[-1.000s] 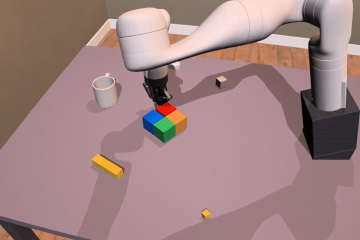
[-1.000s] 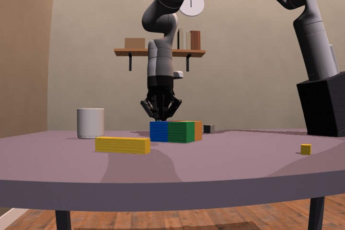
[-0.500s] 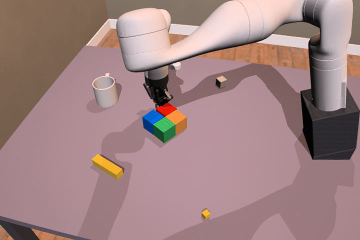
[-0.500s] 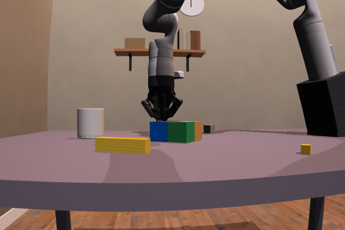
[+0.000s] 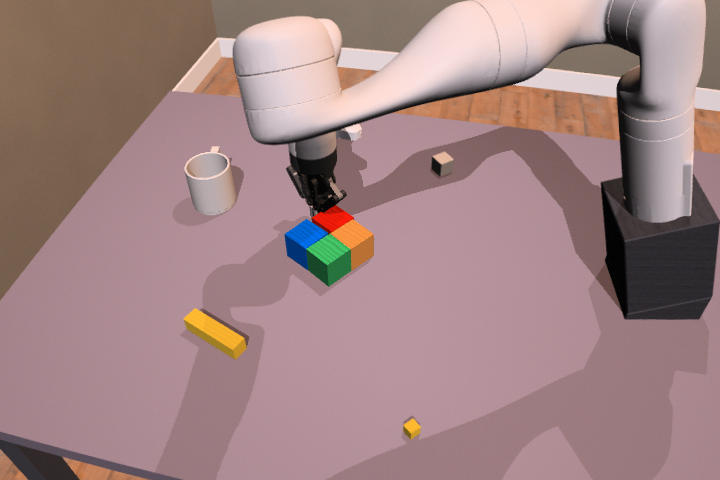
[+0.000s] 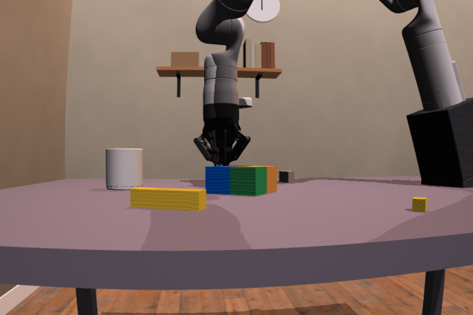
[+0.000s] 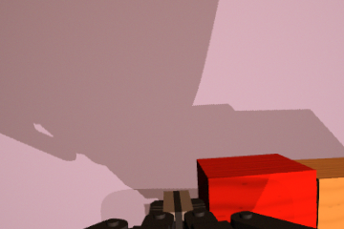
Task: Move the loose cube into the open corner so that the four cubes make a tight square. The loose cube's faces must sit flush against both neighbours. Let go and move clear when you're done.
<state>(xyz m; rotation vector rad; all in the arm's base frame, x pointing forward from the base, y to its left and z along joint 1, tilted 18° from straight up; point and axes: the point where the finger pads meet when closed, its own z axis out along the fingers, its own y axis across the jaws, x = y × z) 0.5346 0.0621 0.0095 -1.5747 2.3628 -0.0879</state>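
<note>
While the gripper [image 5: 314,212] [image 6: 221,164] [image 7: 177,207] stood clenched (nothing inside), the red cube [image 5: 333,217] [image 7: 261,200] sat beside it. The blue cube [image 5: 303,240] [image 6: 217,180] touched the green cube [image 5: 328,260] [image 6: 246,180].

The place looks like a room in a home, though I cannot tell which room. There are wooden floor boards [image 5: 548,107] [image 6: 207,296] and a white baseboard [image 5: 372,59] [image 6: 12,296] along plain painted walls [image 5: 89,113] [image 6: 133,111]. In the exterior view, a round clock [image 6: 269,10] hangs above a wooden shelf [image 6: 192,71], which carries books [image 6: 267,55].
</note>
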